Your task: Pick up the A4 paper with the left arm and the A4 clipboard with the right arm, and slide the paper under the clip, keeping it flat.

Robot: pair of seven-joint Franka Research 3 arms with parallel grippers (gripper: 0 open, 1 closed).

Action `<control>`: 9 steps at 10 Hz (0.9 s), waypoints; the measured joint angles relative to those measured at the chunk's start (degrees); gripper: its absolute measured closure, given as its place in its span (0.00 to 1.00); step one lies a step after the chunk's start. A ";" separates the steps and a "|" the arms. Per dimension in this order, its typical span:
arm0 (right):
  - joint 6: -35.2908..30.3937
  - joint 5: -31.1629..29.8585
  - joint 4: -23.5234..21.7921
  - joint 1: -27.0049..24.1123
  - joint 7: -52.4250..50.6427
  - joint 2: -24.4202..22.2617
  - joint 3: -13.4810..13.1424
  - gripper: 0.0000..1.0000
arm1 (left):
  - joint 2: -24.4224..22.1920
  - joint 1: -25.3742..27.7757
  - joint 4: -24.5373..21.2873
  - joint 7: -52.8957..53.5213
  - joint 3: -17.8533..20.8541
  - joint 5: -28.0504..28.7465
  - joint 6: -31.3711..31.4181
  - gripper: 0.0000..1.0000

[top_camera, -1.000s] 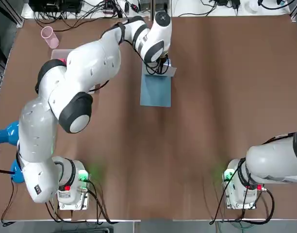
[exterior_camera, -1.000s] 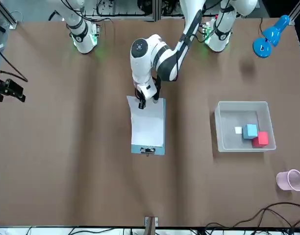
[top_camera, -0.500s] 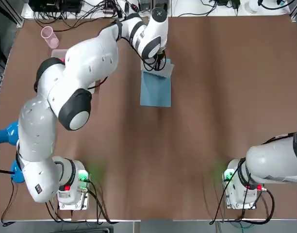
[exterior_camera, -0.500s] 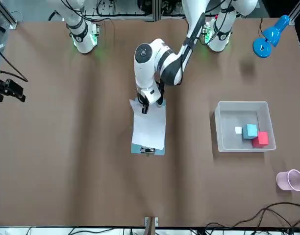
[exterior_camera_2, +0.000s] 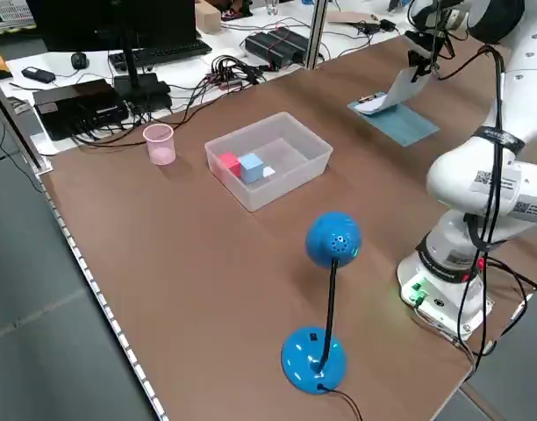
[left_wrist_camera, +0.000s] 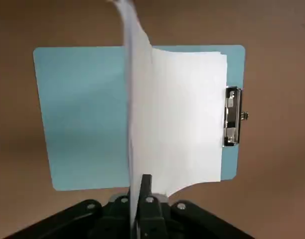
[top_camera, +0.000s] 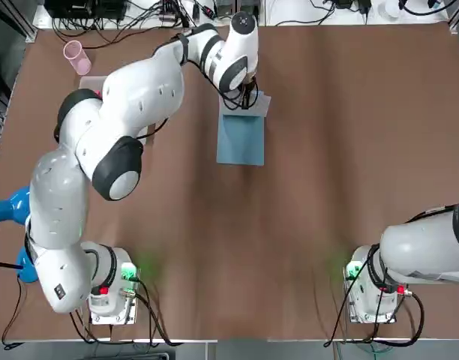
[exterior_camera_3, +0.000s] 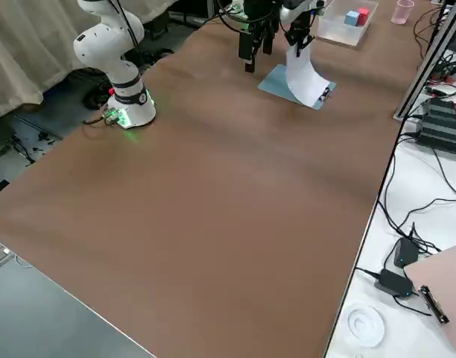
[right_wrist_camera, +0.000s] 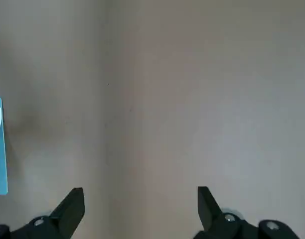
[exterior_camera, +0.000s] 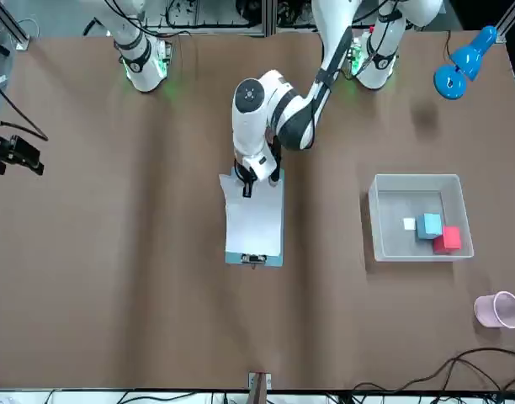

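Beyond the clipboard, toward the robot's left, a translucent bin holds a blue block, a red block and a small white square. Near the bin lies a pink cup; a blue lamp stands by the left arm's base. Over the clipboard the left gripper pinches the curved paper, whose far edge lies at the clip. The right gripper, parked off to its side, has fingers spread wide.
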 joint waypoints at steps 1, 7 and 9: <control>-0.10 0.00 -0.01 -0.08 0.00 0.00 0.00 0.00 | 0.17 0.34 0.00 -0.55 0.07 -0.54 0.20 0.99; -0.26 0.00 -0.29 -0.23 0.00 0.00 0.01 0.00 | 0.36 1.95 0.02 -2.64 0.18 -2.07 0.51 0.99; -0.26 0.00 -0.32 -0.26 0.00 0.00 0.01 0.00 | 0.36 2.10 0.10 -2.81 0.15 -2.52 0.56 0.99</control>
